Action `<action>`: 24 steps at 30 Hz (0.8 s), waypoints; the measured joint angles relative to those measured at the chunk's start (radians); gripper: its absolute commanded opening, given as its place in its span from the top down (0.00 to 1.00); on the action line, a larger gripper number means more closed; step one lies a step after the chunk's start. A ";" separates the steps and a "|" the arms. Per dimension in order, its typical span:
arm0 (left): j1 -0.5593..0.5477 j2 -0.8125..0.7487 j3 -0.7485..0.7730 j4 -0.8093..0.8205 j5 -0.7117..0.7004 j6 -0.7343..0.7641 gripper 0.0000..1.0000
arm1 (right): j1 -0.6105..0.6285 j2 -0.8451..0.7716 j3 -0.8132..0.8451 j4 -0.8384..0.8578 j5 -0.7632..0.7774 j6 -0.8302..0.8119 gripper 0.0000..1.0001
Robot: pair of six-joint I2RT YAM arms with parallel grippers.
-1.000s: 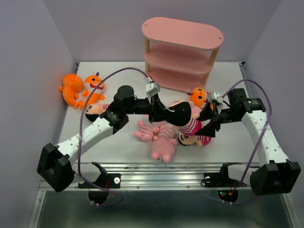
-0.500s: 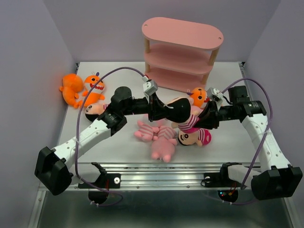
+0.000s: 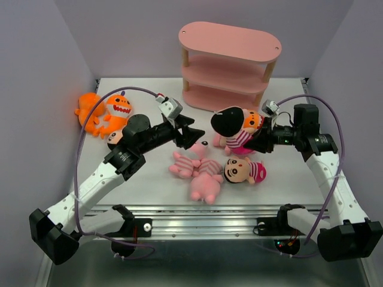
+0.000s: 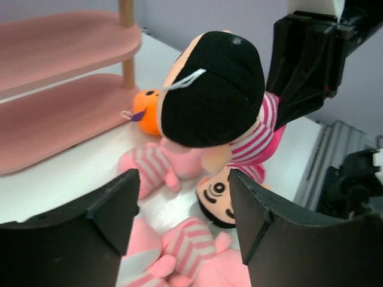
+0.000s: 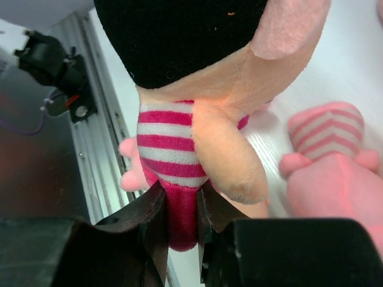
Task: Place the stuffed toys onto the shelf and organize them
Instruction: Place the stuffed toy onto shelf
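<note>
A: Right claw?
B: Right claw (image 5: pixel 181 209) is clamped on the held doll (image 3: pixel 232 127), pinching its magenta bottom end. Doll's upright, black hair on top, and looks lifted off the table (image 3: pixel 149 89). It's mid-right, in front of the shelf (image 3: pixel 230 37).
A: Left claw?
B: Left claw (image 3: pixel 195 134) gapes wide with nothing in it. It points at the doll's hair, near but apart.
A: Shelf?
B: Pink, three tiers, wooden posts, at the back of the table.
A: Anything between doll and shelf?
B: One monster (image 3: pixel 251 121), orange with a purple horn. It's just behind the held doll, right by the bottom tier, so it sits between the doll and that tier.
A: Underneath?
B: Lying doll (image 3: pixel 242 171), face up, just in front of the held one, near the right arm. Pigs (image 3: pixel 200 173), pink striped, heaped mid-table, all but one. That one lies apart, under the held doll.
A: Left side?
B: Left monsters (image 3: pixel 118 106), a pair side by side at the back-left corner, well apart from the shelf. Third doll (image 3: pixel 116 139) is mostly hidden under the left arm, only the face showing.
A: Any writing?
B: White tag (image 4: pixel 187 79) looped on the held doll's hair. Can't read anything on it.
</note>
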 measured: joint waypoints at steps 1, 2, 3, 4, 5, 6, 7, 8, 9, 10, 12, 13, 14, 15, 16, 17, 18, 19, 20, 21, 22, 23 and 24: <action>0.000 -0.010 -0.004 -0.010 -0.021 0.008 0.25 | 0.000 0.006 0.000 0.012 0.034 0.011 0.99; 0.000 -0.026 -0.011 -0.023 -0.050 0.019 0.25 | 0.000 0.013 0.000 0.019 0.071 0.025 0.99; 0.000 -0.046 -0.021 -0.042 -0.085 0.031 0.24 | 0.000 0.021 0.000 0.028 0.112 0.036 0.99; 0.000 -0.072 -0.031 -0.057 -0.111 0.041 0.23 | 0.000 0.027 0.000 0.033 0.137 0.042 0.99; 0.000 -0.092 -0.037 -0.074 -0.140 0.050 0.23 | 0.000 0.035 0.002 0.035 0.161 0.049 0.99; 0.000 -0.118 -0.045 -0.091 -0.171 0.061 0.22 | 0.000 0.043 0.002 0.039 0.193 0.056 0.99; 0.000 -0.151 -0.053 -0.116 -0.209 0.078 0.19 | 0.000 0.056 0.005 0.046 0.238 0.069 0.99; 0.000 -0.165 -0.056 -0.124 -0.224 0.083 0.19 | 0.000 0.066 0.007 0.051 0.264 0.077 0.99; 0.000 -0.200 -0.063 -0.141 -0.253 0.093 0.18 | 0.000 0.074 0.010 0.056 0.290 0.082 0.99; 0.000 -0.230 -0.071 -0.157 -0.284 0.100 0.17 | 0.000 0.084 0.015 0.060 0.319 0.092 0.99; 0.000 -0.283 -0.091 -0.175 -0.323 0.105 0.17 | 0.000 0.100 0.032 0.074 0.383 0.117 0.99; 0.000 -0.305 -0.100 -0.189 -0.337 0.105 0.17 | 0.000 0.107 0.043 0.080 0.409 0.130 0.99; 0.000 -0.335 -0.114 -0.203 -0.352 0.105 0.17 | 0.000 0.114 0.056 0.083 0.432 0.138 0.99; 0.000 -0.362 -0.127 -0.213 -0.362 0.101 0.17 | 0.000 0.124 0.076 0.090 0.462 0.154 0.99; 0.000 -0.381 -0.141 -0.226 -0.373 0.095 0.17 | 0.000 0.133 0.094 0.103 0.489 0.167 0.99; 0.000 -0.396 -0.152 -0.238 -0.379 0.089 0.17 | 0.000 0.142 0.109 0.113 0.508 0.180 0.99; 0.000 -0.414 -0.166 -0.249 -0.384 0.083 0.17 | 0.000 0.156 0.135 0.125 0.528 0.195 0.99; 0.000 -0.433 -0.179 -0.261 -0.388 0.075 0.17 | 0.000 0.172 0.157 0.138 0.542 0.209 0.99; 0.000 -0.450 -0.190 -0.275 -0.392 0.067 0.17 | 0.000 0.185 0.174 0.147 0.552 0.223 0.99; 0.000 -0.462 -0.197 -0.282 -0.396 0.058 0.17 | 0.000 0.204 0.194 0.161 0.561 0.240 0.99; 0.000 -0.475 -0.208 -0.288 -0.398 0.051 0.17 | 0.000 0.222 0.212 0.169 0.570 0.259 0.99; 0.000 -0.492 -0.219 -0.298 -0.400 0.039 0.17 | 0.000 0.235 0.222 0.177 0.576 0.274 0.99; 0.000 -0.503 -0.225 -0.301 -0.400 0.034 0.17 | 0.000 0.260 0.238 0.188 0.584 0.299 0.99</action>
